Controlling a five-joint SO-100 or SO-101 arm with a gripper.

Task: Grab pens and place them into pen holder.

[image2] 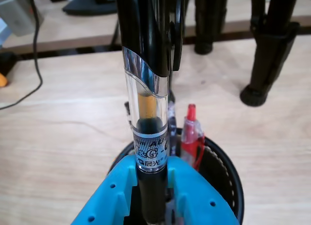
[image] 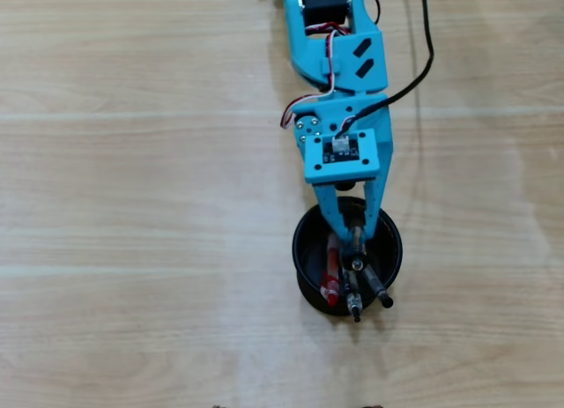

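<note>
Wrist view, lower centre: gripper (image2: 151, 196) pinches a black pen (image2: 149, 113), held upright over the black pen holder (image2: 228, 171). Overhead view, lower centre-right: holder (image: 304, 249) contains a red pen (image: 332, 271) and dark pens (image: 374, 285).

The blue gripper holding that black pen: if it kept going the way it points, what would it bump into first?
Probably the table top beyond the round black pen holder: the gripper points mostly forward, over it, shut on the black pen. A red pen already stands inside; depth is unclear.
</note>
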